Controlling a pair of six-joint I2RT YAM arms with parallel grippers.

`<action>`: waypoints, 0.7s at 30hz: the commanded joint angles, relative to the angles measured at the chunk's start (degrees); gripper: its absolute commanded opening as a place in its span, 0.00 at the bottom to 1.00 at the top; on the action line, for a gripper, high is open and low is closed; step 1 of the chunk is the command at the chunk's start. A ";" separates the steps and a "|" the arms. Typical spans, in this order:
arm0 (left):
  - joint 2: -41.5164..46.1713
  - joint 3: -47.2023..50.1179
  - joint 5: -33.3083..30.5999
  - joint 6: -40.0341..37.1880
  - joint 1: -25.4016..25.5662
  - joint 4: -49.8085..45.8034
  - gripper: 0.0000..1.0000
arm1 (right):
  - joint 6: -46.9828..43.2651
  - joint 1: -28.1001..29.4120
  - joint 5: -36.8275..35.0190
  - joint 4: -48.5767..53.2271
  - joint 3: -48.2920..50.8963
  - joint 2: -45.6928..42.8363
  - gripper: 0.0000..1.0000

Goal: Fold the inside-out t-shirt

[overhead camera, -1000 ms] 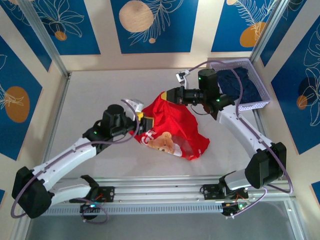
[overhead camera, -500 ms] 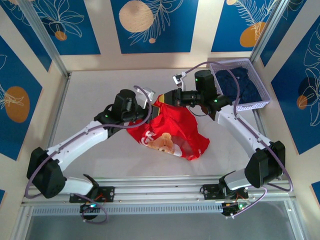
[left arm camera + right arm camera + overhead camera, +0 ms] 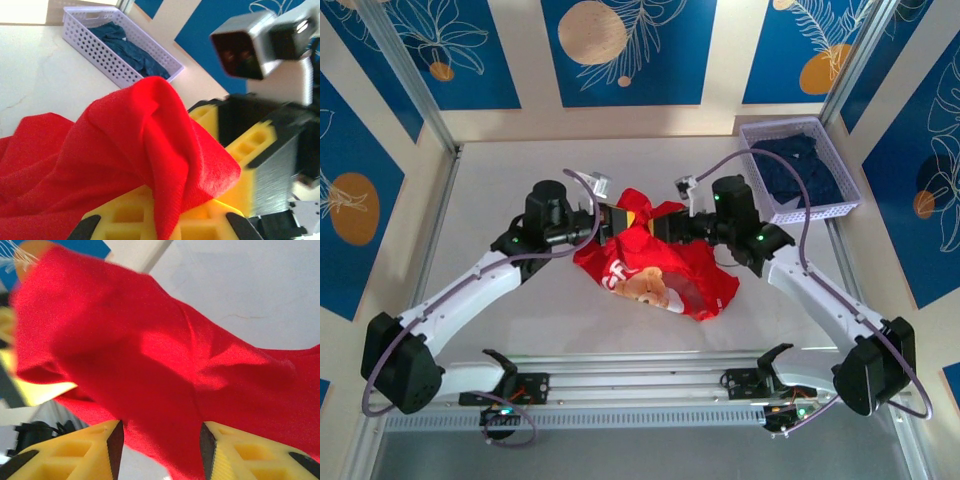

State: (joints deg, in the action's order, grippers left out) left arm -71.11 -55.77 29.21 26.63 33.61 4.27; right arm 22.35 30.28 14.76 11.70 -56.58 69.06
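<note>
The inside-out t-shirt [image 3: 665, 262] is a bright red heap at mid-table, its tan bear print [image 3: 645, 287] facing up near the front. Its far top edge is lifted off the table. My left gripper [image 3: 623, 218] is shut on that raised edge; in the left wrist view the red cloth [image 3: 125, 140] is pinched between the closed yellow fingers [image 3: 125, 220] of the gripper [image 3: 167, 225]. My right gripper [image 3: 660, 226] faces it from the right, tip to tip. In the right wrist view its jaws [image 3: 160, 440] stand apart, with red cloth [image 3: 150, 350] hanging loosely between them.
A lilac perforated basket [image 3: 848, 192] holding dark navy clothing [image 3: 800, 165] stands at the back right corner, also seen in the left wrist view as the basket [image 3: 95, 52]. Metal frame posts and patterned walls border the white table [image 3: 520, 170].
My left gripper has closed on the shirt's lifted top edge. My right gripper has opened, letting that edge go, and has come a little nearer to the front.
</note>
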 commanded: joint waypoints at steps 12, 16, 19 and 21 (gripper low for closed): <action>3.14 1.81 0.87 0.26 -0.35 1.66 0.00 | -10.66 4.15 -6.31 -5.06 -1.37 3.55 0.45; 3.14 1.56 1.11 0.46 -0.32 1.58 0.00 | -13.85 5.47 -4.95 -6.27 0.39 3.65 0.48; 3.10 1.38 0.98 0.10 -0.41 1.06 0.00 | -14.01 5.60 -6.68 -6.17 -0.16 4.49 0.39; 3.27 1.28 0.20 -0.60 -0.40 0.16 0.00 | -13.93 5.34 -7.18 -5.39 -1.02 4.45 0.21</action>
State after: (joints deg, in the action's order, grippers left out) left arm -69.41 -54.15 29.76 27.05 33.58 4.10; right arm 10.31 35.57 8.12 6.68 -56.23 72.79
